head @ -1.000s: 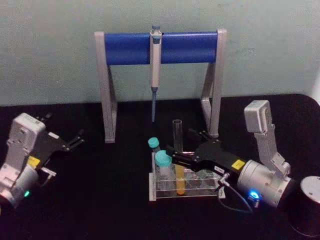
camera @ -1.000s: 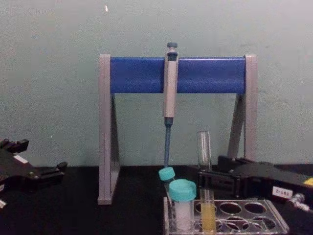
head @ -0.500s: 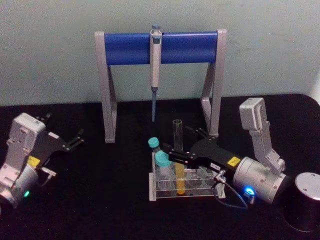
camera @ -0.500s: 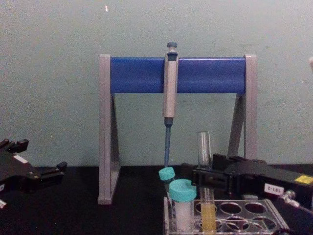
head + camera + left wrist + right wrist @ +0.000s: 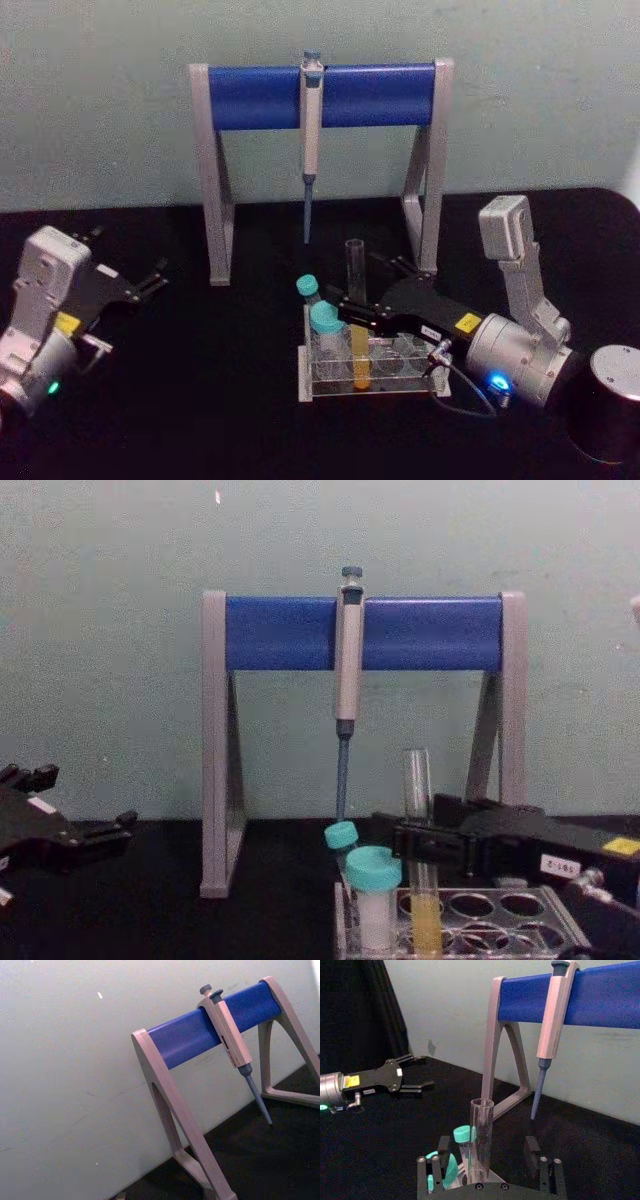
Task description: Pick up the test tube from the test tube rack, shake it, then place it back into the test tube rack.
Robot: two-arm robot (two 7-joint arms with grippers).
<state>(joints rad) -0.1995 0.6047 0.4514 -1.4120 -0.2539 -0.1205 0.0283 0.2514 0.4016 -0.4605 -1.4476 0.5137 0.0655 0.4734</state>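
One hazard: right pincer (image 5: 350,308), released astride test tube (image 5: 354,265), may clamp off-centre, jamming it in test tube rack (image 5: 405,381); left pincer (image 5: 152,278) idle, released.

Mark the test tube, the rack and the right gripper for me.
test tube (image 5: 355,262), head view, clear glass above the gripper
test tube rack (image 5: 400,388), head view, front edge
right gripper (image 5: 350,308), head view, midway between its open fingertips

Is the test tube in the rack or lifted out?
In the rack: the test tube stands upright, its bottom in a hole, open right claw around it.
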